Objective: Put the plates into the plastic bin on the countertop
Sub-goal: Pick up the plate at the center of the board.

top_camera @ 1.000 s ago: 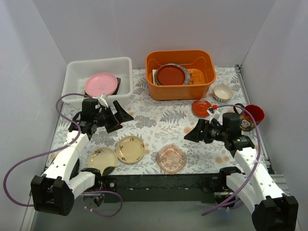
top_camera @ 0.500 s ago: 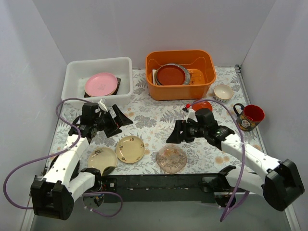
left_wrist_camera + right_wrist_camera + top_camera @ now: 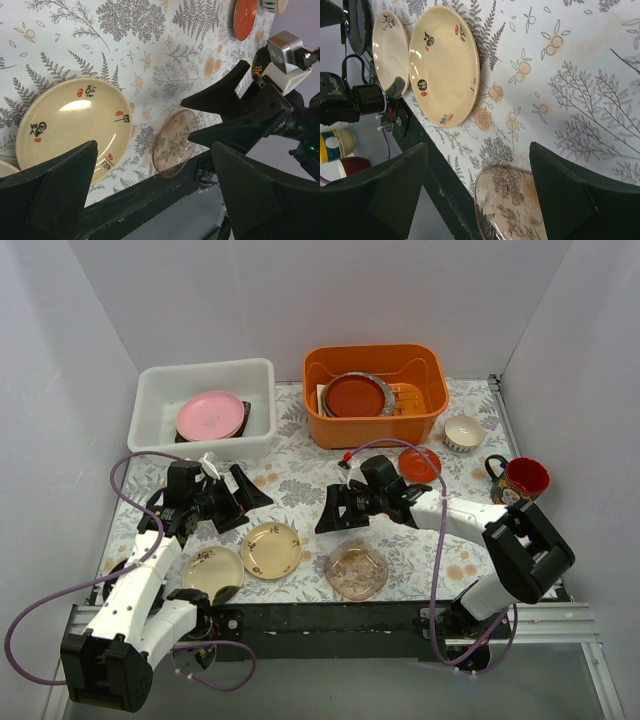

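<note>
Left gripper [image 3: 250, 505]: jaws wide apart, nothing between them, hanging over the pale grey countertop printed with ferns and orange flowers [image 3: 300, 475], just behind a round cream plate with red and black marks [image 3: 271, 549]. A second round cream plate [image 3: 212, 570] lies just left of the first, near the front edge. Right gripper [image 3: 325, 512]: jaws also spread and empty, arm stretched leftward across the counter with its fingers pointing toward the left gripper. It sits just right of the first cream plate and just behind the clear pink scalloped glass plate [image 3: 356, 571]. It doesn't touch the surface. In the right wrist view the glass plate lies low between the two black fingers [image 3: 385, 190], with both cream plates further ahead. The left wrist view shows the first cream plate and the glass plate side by side, not touching, with the right gripper beyond them. The white translucent rectangular plastic bin [image 3: 150, 380] stands at the far left corner of the countertop. It holds a pink round plate [image 3: 210, 414] with a dark dish [image 3: 262, 420] showing at its right edge; detail unreadable. A small red round plate [image 3: 418, 464] lies flat on the counter in front of the orange plastic tub [image 3: 372, 350], beside the right arm. So four plates are on the counter, outside the bin. The tub holds a red plate [image 3: 355, 395] among other dishes. A small cream bowl [image 3: 464, 432] and a red mug [image 3: 525, 480] stand at the right side.
</note>
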You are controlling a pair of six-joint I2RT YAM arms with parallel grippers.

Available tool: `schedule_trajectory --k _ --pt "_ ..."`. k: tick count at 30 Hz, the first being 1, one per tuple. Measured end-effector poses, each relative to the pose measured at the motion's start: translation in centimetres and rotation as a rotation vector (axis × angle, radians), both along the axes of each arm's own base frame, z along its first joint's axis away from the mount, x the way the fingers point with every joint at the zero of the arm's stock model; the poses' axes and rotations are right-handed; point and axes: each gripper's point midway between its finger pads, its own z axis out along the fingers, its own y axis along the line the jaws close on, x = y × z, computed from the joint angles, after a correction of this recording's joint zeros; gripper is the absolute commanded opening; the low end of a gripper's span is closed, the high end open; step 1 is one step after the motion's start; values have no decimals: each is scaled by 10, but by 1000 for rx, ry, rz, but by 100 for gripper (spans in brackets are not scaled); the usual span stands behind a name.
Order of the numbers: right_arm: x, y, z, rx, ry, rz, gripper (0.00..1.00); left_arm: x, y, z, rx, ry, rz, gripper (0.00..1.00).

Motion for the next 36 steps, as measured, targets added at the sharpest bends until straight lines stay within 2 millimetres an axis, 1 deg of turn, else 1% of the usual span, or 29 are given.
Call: schedule_trajectory --k 4,9,11,14,21,26,27,29,30,32,33,35,36 --pt "0 17 -7 12 19 33 85 -3 1 -4 5 17 1 98" --pt "0 38 -7 25 18 71 77 -3 1 -5 10 20 2 98" --pt "0 48 -9 28 20 88 75 -3 2 -5 10 20 3 98" --pt "-3 59 -17 22 34 109 74 -3 2 -5 10 20 3 98" --pt "-15 68 -49 -36 97 132 68 -4 2 -5 11 23 3 98" --pt "-13 78 -50 -26 95 143 63 -4 2 -4 10 20 4 98" --pt "-13 79 -51 -24 101 146 60 -4 2 -4 10 18 3 98" --pt "-14 84 -51 -18 104 157 59 -4 2 -4 10 17 3 98" --pt "-15 87 -53 -15 108 163 51 -4 2 -4 10 17 4 98" --pt "-16 91 -53 -9 109 173 46 -4 2 -4 10 17 3 98" --pt "-16 91 -56 -14 112 172 38 -4 2 -4 10 18 3 98" --pt "-18 91 -59 -18 121 175 32 -5 2 -4 11 20 4 98" --pt "-18 91 -61 -24 124 172 28 -5 2 -4 11 22 4 98"
